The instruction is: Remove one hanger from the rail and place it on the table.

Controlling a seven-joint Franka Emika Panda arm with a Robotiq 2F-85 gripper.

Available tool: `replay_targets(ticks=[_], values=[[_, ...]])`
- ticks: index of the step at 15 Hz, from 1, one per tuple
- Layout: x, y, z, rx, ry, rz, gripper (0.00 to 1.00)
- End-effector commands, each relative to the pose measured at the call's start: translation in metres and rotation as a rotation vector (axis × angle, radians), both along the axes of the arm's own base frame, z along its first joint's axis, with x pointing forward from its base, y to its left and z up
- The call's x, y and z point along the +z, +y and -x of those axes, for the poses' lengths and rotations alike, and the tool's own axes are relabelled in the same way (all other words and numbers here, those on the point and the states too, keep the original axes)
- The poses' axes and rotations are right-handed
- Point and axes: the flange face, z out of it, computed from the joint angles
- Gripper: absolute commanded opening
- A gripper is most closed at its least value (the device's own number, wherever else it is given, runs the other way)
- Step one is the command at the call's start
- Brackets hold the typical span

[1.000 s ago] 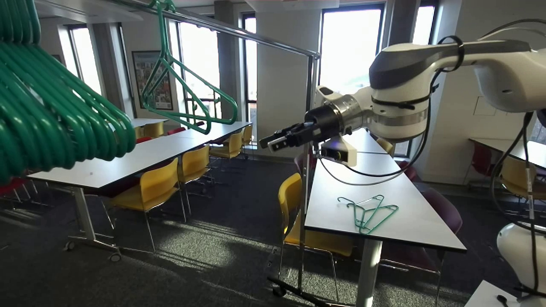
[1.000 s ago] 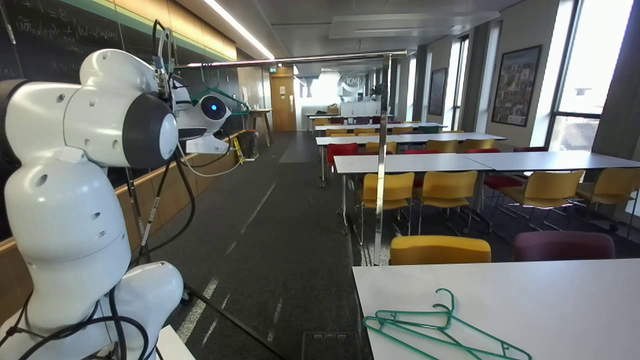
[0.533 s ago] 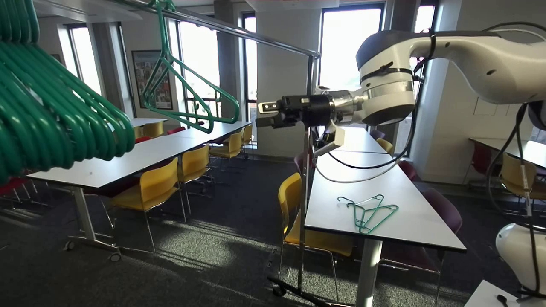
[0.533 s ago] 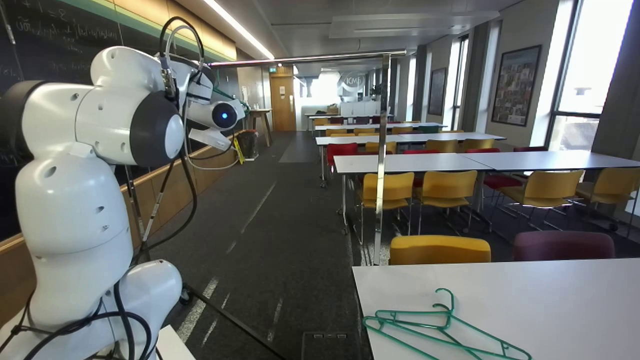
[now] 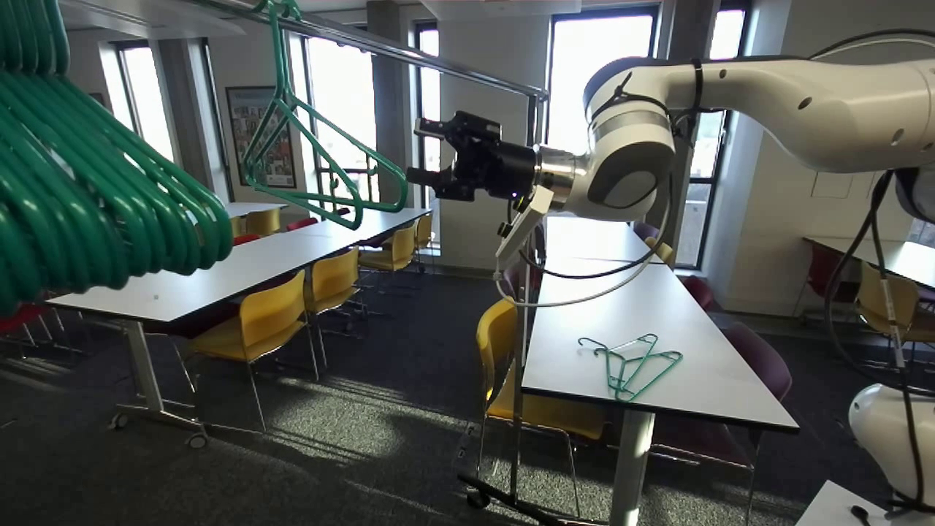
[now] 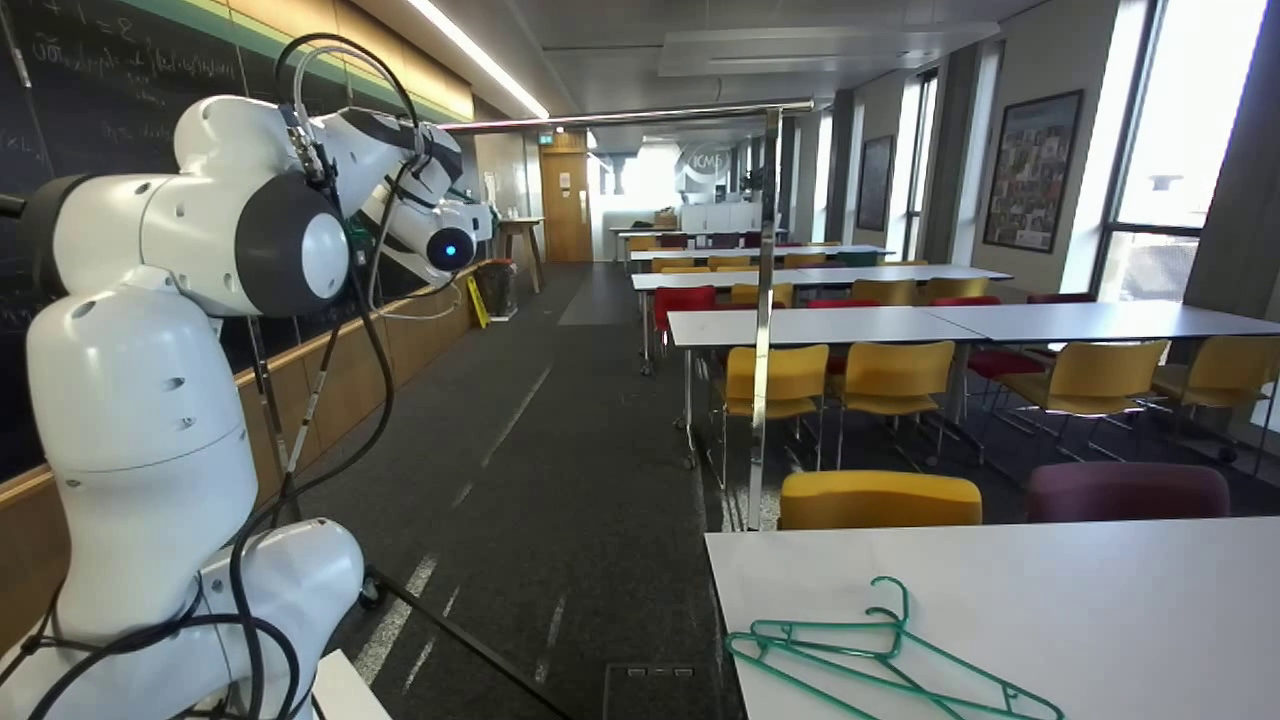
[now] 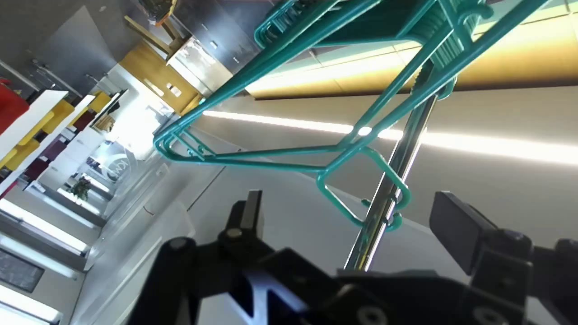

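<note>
Two thin green hangers (image 5: pixel 280 69) hang close together on the silver rail (image 5: pixel 453 69), apart from a dense bunch of hangers (image 5: pixel 109 183). My gripper (image 5: pixel 424 152) is open and empty, just right of the pair's lower corner in an exterior view. In the wrist view the open fingers (image 7: pixel 347 210) stand either side of the rail (image 7: pixel 379 216) in the picture; the hangers (image 7: pixel 326 174) are farther off, not between them. Two more hangers (image 6: pixel 903 620) lie overlapping on the white table (image 6: pixel 1150 600). In the other exterior view the arm hides my gripper and most hanging hangers.
The rack's upright pole (image 6: pixel 765 330) stands beside the table's corner, near the arm. A yellow chair (image 5: pixel 500 336) is tucked by the table. Another long table (image 5: pixel 219 270) with yellow chairs stands beyond. Cables (image 6: pixel 380 420) hang from the arm.
My gripper has moved left and up toward the hanging pair, and the wrist has turned. Its fingers now show farther apart. The hangers on rail and table stay in place.
</note>
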Motion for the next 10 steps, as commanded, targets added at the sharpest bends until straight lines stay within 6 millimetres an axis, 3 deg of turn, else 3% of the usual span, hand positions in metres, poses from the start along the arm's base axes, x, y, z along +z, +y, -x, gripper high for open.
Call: replay_targets(ticks=[1,7,10], values=[[-0.007,0.007,-0.003,0.019,0.009,0.002,1.0],[-0.012,0.012,-0.003,0.025,0.014,0.01,1.0],[-0.007,0.002,-0.009,0.056,0.08,-0.136,1.0]])
